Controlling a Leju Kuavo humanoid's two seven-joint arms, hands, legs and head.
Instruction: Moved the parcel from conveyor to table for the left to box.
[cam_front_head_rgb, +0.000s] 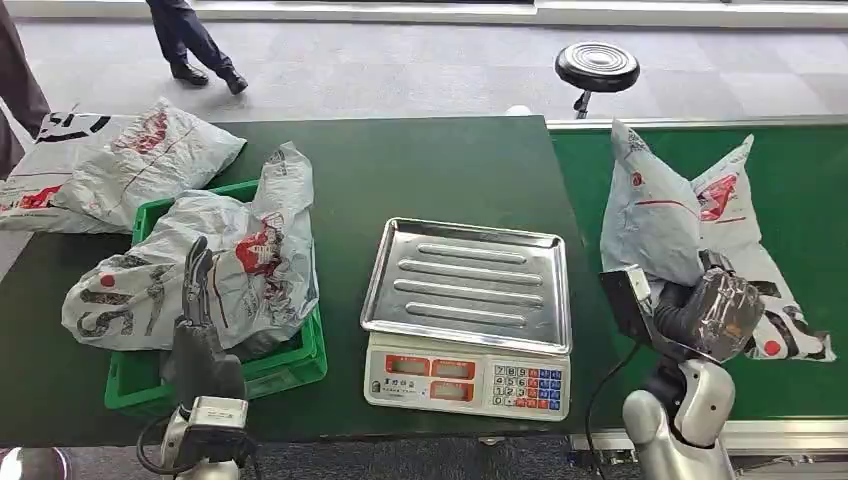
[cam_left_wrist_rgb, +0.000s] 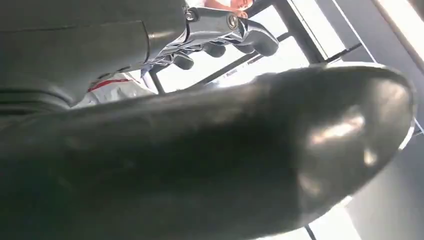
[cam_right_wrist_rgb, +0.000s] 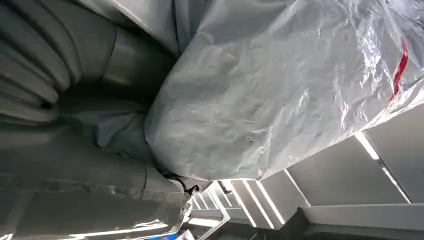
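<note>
My right hand grips a grey plastic parcel with red print by its lower end and holds it upright above the green conveyor. Close up, the right wrist view has the crinkled parcel pressed against my right hand. What looks like a second parcel is held up with the first. My left hand is near the front of the green basket, fingers apart and pointing up, touching the parcels heaped there. Nothing is in my left hand.
A steel-tray scale sits mid-table on the dark green table. More parcels lie at the table's far left corner. A black stool stands behind the conveyor. A person's legs are on the floor beyond.
</note>
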